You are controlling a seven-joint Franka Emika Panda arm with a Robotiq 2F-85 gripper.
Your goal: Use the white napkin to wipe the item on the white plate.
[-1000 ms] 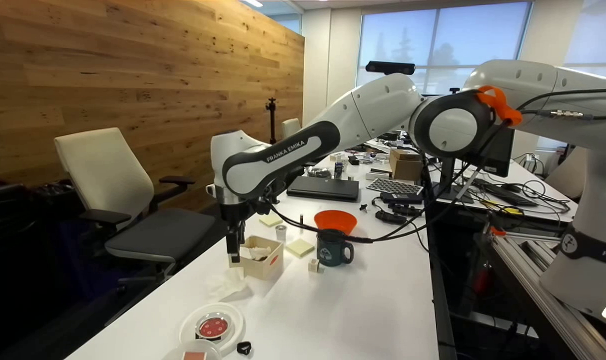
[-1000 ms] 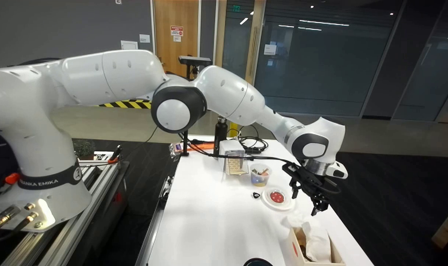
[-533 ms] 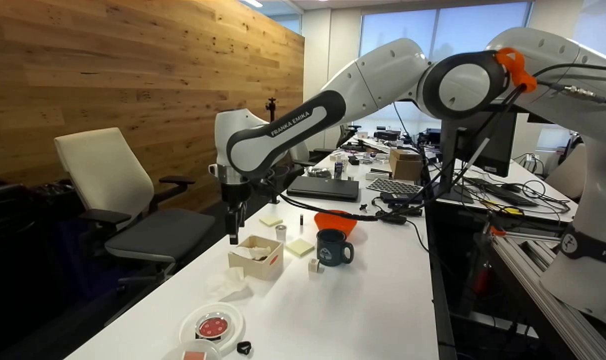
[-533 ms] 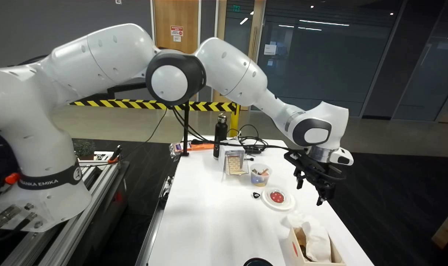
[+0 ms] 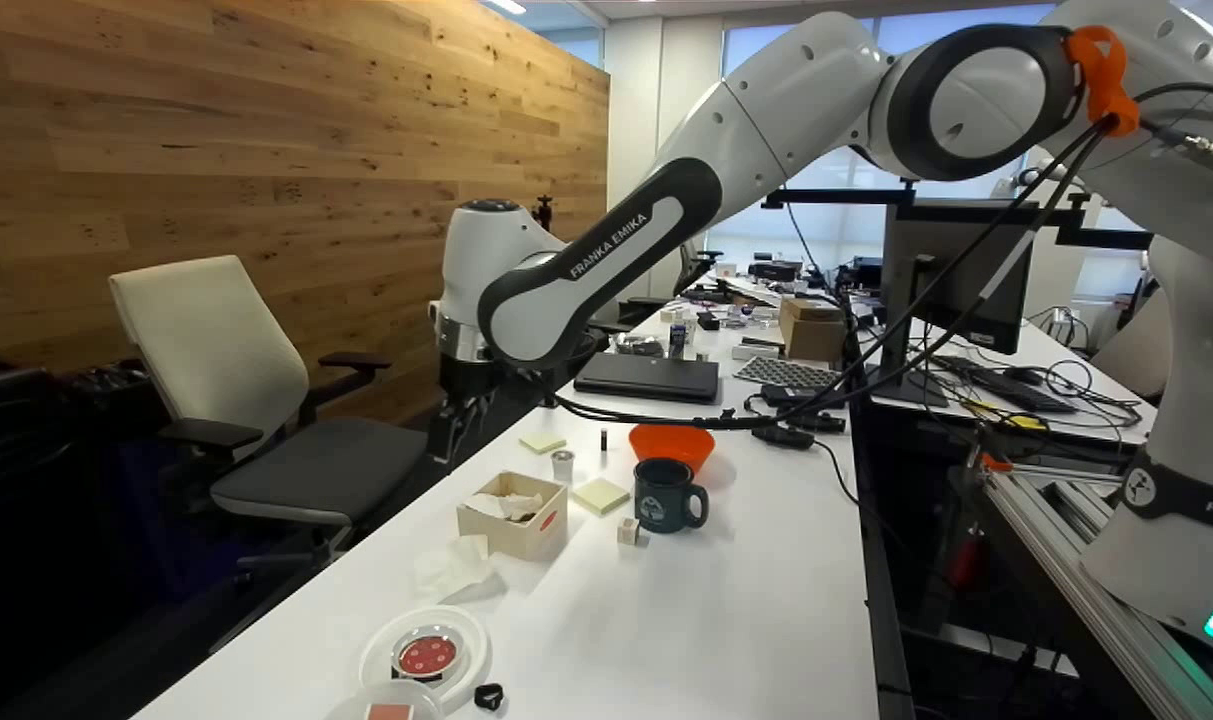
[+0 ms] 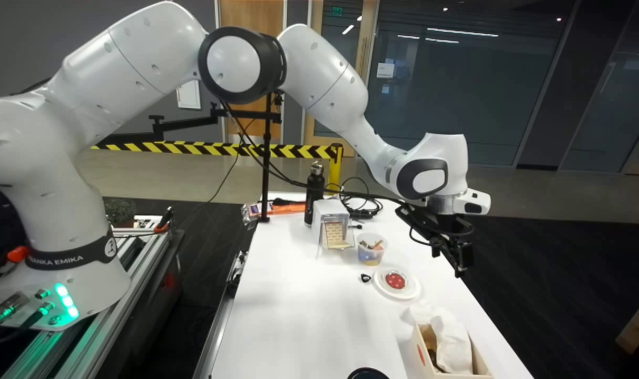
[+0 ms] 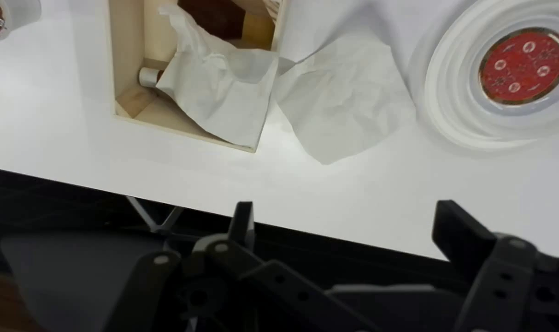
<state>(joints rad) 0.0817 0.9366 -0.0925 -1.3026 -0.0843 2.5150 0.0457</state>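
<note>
The napkin (image 7: pixel 348 101) is laid between box (image 7: pixel 126 50) and plate (image 7: pixel 440 92) — possibly touching the box — and the item (image 7: pixel 523 67) is set on the plate.

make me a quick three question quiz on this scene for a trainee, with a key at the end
1. In the wrist view, what lies on the table between the box and the plate?
2. True or false: the pincer stands open and holds nothing.
3. Where is the red item? A) in the mug, B) on the plate, C) in the box.

Key:
1. A white napkin.
2. True.
3. B.
</note>
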